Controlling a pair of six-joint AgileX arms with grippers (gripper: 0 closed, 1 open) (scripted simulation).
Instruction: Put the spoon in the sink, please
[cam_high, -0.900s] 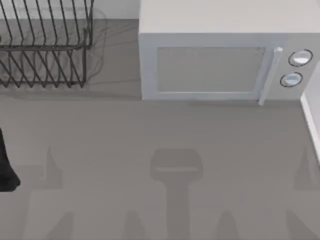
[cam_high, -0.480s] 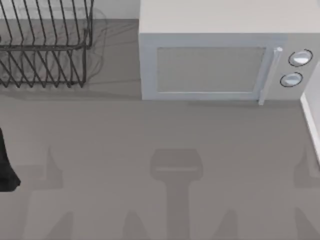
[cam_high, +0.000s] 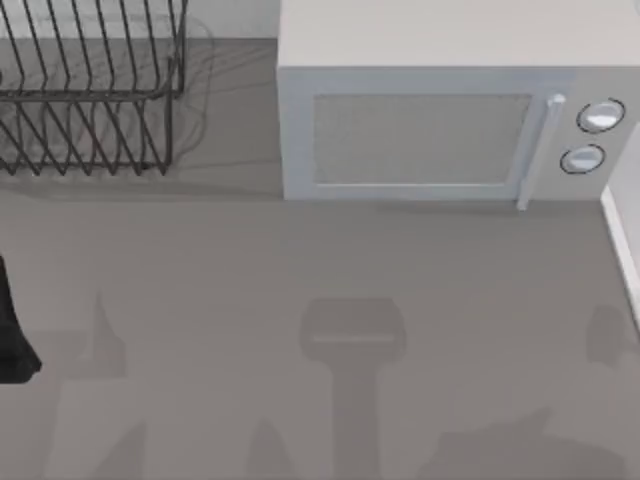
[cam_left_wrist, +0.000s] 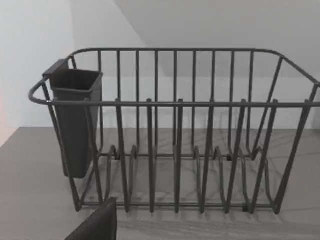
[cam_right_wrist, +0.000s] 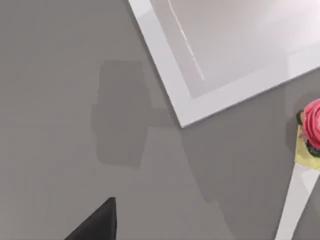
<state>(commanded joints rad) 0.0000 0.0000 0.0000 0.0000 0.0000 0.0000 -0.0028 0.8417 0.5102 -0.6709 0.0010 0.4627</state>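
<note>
Grey countertop (cam_high: 300, 260) fills my top view, with a wire dish rack (cam_high: 90, 90) at back left and a white microwave (cam_high: 440, 110) at back right; my left arm (cam_high: 12, 330) is a dark shape at the left edge. My left wrist view faces the rack (cam_left_wrist: 175, 130) and its dark cutlery cup (cam_left_wrist: 75, 120). My right wrist view shows a white sink rim (cam_right_wrist: 170, 85), a pink object (cam_right_wrist: 312, 125). I cannot tell either gripper's finger state, nor where the spoon is.

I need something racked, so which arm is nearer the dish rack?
Left. The left arm sits at the table's left edge, below the dish rack and facing it. The right arm looks down by the sink rim, farther right.
</note>
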